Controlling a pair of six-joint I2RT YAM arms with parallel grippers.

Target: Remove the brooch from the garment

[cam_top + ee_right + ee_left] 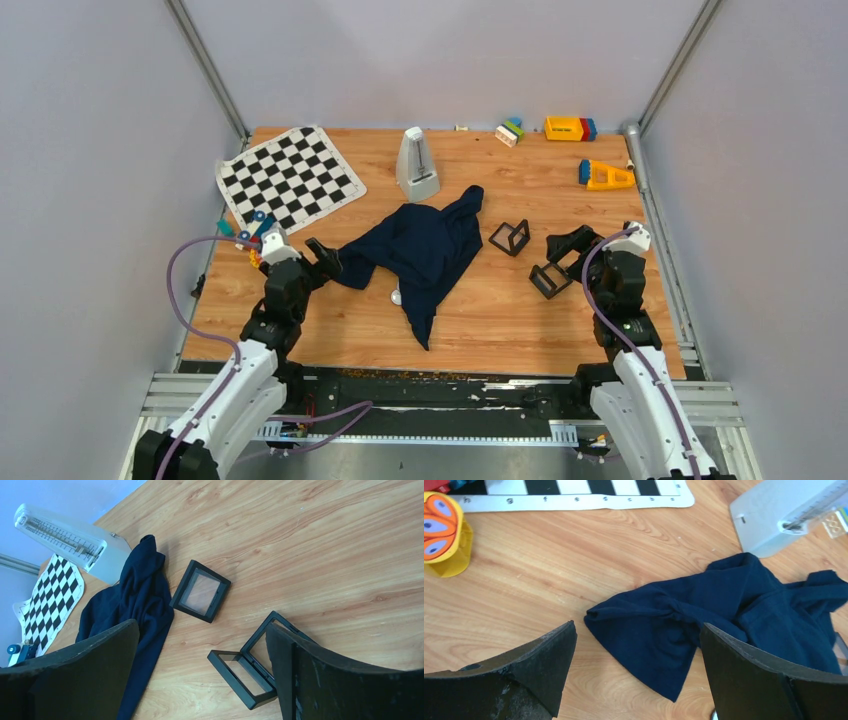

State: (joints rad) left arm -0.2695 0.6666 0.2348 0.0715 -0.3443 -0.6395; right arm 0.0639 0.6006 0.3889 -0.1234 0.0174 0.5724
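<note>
Top external view: a wooden table (330, 335) sits between plain grey walls (90, 150). A dark blue shirt (425, 250) lies crumpled near the middle, with one strip trailing toward the near edge. The brooch (396, 297), a small pale disc, shows at the shirt's near left edge. Whether it is pinned to the cloth or only lies against it cannot be told. A checkered mat (290, 178) lies at the far left. A grey metronome (417, 165) stands just beyond the shirt, and coloured toy blocks (568, 128) sit along the far edge. Two black boxes (510, 237) stand to the right of the shirt. The left pincer (325, 258) is at the shirt's left tip, and the right pincer (570, 245) is beside the boxes.

Left wrist view: the left pincer is spread wide and grips nothing. The shirt's folded corner lies on the table below the gap between its fingers (529, 670). This view shows a yellow toy (441, 540) with an orange and blue top, near the mat's lettered border.

Right wrist view: the right pincer gapes wide and is empty, its fingers (340, 680) over bare wood. This view shows detail the overhead one does not. One box is hinged open, with a clear window, and the other is hinged open too. The shirt, metronome and mat lie beyond, to the left.
</note>
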